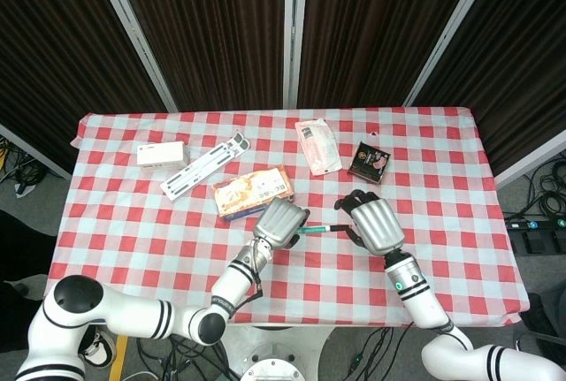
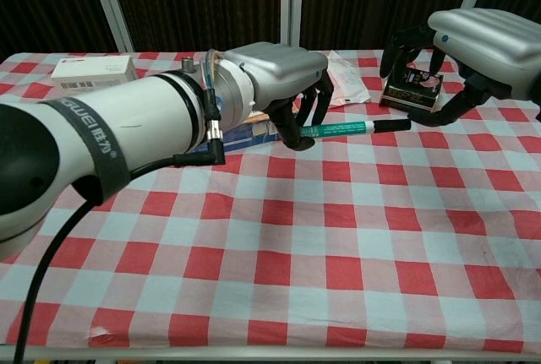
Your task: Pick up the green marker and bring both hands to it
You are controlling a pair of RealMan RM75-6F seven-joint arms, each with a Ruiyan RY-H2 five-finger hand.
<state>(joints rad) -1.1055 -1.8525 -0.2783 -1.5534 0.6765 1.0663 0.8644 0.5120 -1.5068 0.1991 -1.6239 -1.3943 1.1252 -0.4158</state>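
Green marker: slim teal-green barrel with a black cap at the end pointing toward my right side. It lies roughly level, lifted clear of the checked tabletop, above the middle of the cloth. In the head view the marker shows only as a short green bar between the two hands.

Hidden or unclear: the barrel's rear end disappears inside the left robot hand, so I cannot see how far it runs back. The head view shows only the backs of both hands, so finger contact is not readable there. The orange packet behind the left hand is partly covered by it in the chest view. Whether the right hand's fingertips actually touch the cap I cannot tell; in the chest view they sit just beside it.

Left robot hand: palm down, dark fingers curled under and pinching the marker's barrel, forearm reaching in from the near left.

Right robot hand: comes in from the right, palm down, fingers spread and arched with nothing in them, tips hanging around the capped end. Head view puts this hand just right of the marker, near the left hand but apart from it.

Also on the tabletop: dark box, pink-white pouch, white box, white strip.
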